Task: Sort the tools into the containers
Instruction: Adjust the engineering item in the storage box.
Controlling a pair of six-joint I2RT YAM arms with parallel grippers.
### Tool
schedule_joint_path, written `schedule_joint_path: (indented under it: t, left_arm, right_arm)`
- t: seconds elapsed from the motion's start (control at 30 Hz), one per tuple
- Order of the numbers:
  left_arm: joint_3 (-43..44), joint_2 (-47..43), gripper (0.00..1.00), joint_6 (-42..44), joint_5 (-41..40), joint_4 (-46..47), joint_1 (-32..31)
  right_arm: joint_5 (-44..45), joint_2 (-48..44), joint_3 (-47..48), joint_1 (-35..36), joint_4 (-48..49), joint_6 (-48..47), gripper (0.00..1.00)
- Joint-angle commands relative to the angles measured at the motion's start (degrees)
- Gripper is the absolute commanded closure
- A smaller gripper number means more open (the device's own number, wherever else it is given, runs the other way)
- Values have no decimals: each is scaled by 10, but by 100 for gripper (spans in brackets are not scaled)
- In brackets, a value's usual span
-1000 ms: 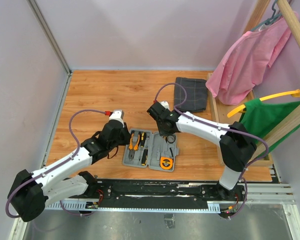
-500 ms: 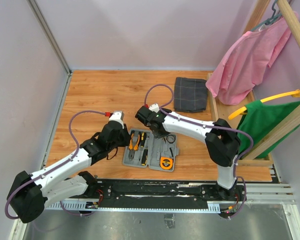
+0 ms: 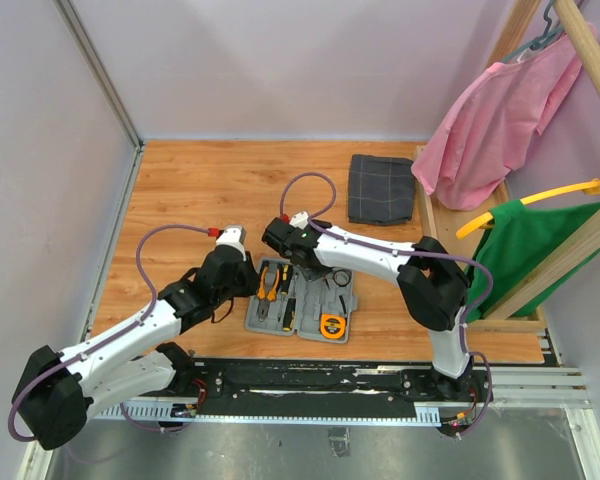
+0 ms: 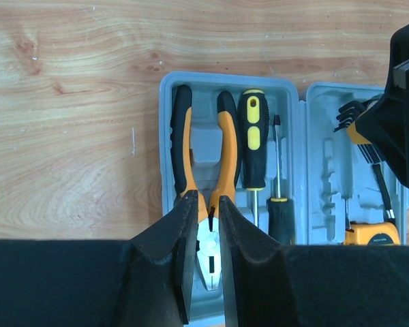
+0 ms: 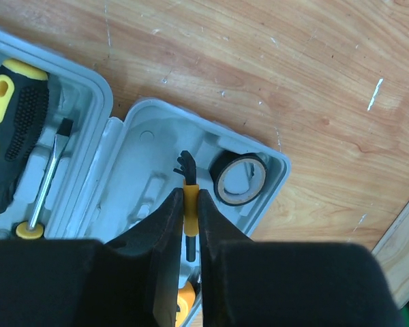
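The grey tool case lies open near the table's front edge. Orange-handled pliers, a black-and-yellow screwdriver and a thin one rest in its left half. An orange tape measure sits in the right half. My left gripper hovers over the pliers' pivot, its fingers a narrow gap apart with nothing between them. Over the right half, my right gripper is shut on the yellow clip of a black hex key set, close to a black tape roll.
A folded dark checked cloth lies behind the case. A wooden rack with a pink garment and a green one stands at the right. Walls close the left and far sides.
My right arm has swung left along the case's far side, carrying the hex key set. The left arm has not moved.
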Motion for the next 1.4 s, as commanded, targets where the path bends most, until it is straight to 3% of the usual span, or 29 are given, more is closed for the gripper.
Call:
schedule_joint_path:
  t: [0.0,0.27,0.47,0.93,1.2,1.37]
  left_arm:
    - [-8,-13,77,-7,1,-2,5]
    - [-11,-16,77,-8,3,-1,5]
    - [-13,-19,77,-8,4,-5,5]
    - [-17,-19,77,-11,3,-3,5]
    - [-18,-19,77,-13,2,-3,5]
    - [-18,-18,77,-10,-1,-2,5]
  right_arm:
    - [11,5,18,9,-18,0,87]
    - [7,29,26,10,-18,-2,81]
    - [6,38,38,13,-18,-3,63]
    - [-94,12,11,14,47,-2,66]
    - [-78,-42,-21,11,61,3,65]
    - [-121,-79,-73,0,103,-35,73]
